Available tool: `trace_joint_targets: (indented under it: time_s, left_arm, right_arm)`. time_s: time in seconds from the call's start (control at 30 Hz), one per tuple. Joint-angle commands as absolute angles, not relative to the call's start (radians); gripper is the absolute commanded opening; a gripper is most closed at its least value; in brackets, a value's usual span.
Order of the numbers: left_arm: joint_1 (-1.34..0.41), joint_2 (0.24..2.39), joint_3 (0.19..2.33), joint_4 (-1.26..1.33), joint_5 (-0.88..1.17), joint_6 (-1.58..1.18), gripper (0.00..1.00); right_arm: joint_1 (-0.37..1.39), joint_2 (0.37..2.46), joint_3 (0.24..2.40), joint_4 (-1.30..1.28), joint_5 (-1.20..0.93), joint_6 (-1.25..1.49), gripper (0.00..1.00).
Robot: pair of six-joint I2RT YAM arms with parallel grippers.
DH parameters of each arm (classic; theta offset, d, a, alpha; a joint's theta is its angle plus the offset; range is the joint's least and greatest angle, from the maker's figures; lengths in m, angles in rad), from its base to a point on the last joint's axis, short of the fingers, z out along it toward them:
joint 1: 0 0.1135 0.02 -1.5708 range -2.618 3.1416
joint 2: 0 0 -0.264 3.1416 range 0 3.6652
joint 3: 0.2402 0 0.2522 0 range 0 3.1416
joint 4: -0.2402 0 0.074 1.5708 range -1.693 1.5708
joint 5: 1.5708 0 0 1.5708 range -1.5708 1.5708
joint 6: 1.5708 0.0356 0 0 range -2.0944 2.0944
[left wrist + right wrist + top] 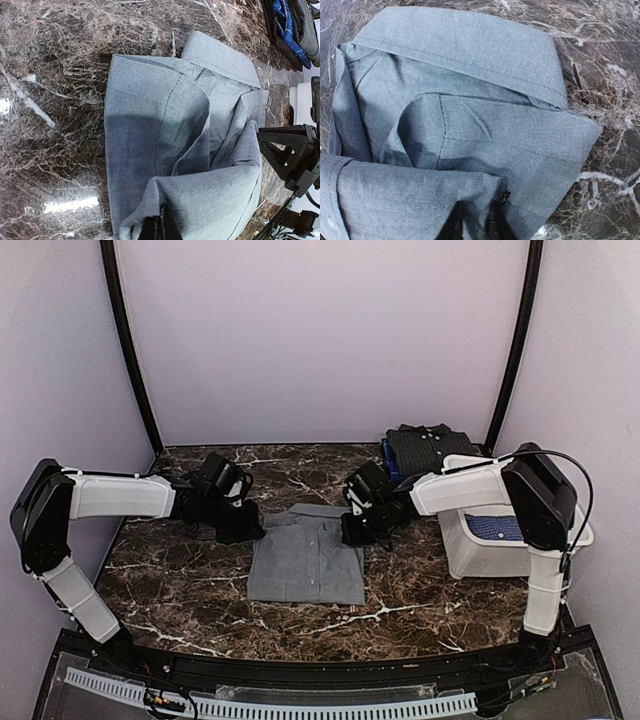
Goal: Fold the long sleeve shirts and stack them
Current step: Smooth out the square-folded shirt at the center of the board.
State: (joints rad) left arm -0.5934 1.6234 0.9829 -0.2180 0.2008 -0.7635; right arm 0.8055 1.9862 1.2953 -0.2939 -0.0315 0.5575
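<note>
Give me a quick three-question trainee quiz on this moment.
1. True or false: the grey shirt lies inside the white tub.
2. The left gripper is shut on: A) the grey shirt, B) the tub's rim, C) nothing.
3. What lies in the tub?
Key: 1 false, it lies on the table; 2 A; 3 a blue dotted cloth.

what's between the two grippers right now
The grey shirt: its collar end fills the stretch from the left gripper to the right gripper, each gripping a fold of it. The top view shows this best.
</note>
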Motion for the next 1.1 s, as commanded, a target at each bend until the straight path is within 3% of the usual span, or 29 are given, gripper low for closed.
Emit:
trace_joint_targets:
  time_s: [0.0, 0.03, 0.5, 1.07]
  left_arm:
    - [-0.600, 1.621, 1.018, -0.230, 0.195, -0.756, 0.00]
    - [-0.600, 1.621, 1.018, -0.235, 0.193, -0.755, 0.00]
    - [-0.632, 1.478, 1.019, -0.265, 0.162, -0.748, 0.00]
    - [-0.641, 1.429, 1.153, -0.266, 0.159, -0.692, 0.00]
  right_arm:
    - [0.812, 1.990, 1.290, -0.241, -0.003, 0.555, 0.04]
    - [0.814, 1.982, 1.288, -0.244, 0.017, 0.554, 0.00]
    - [0.890, 1.689, 1.175, -0.265, 0.191, 0.568, 0.00]
    - [0.933, 1.512, 1.176, -0.251, 0.315, 0.556, 0.00]
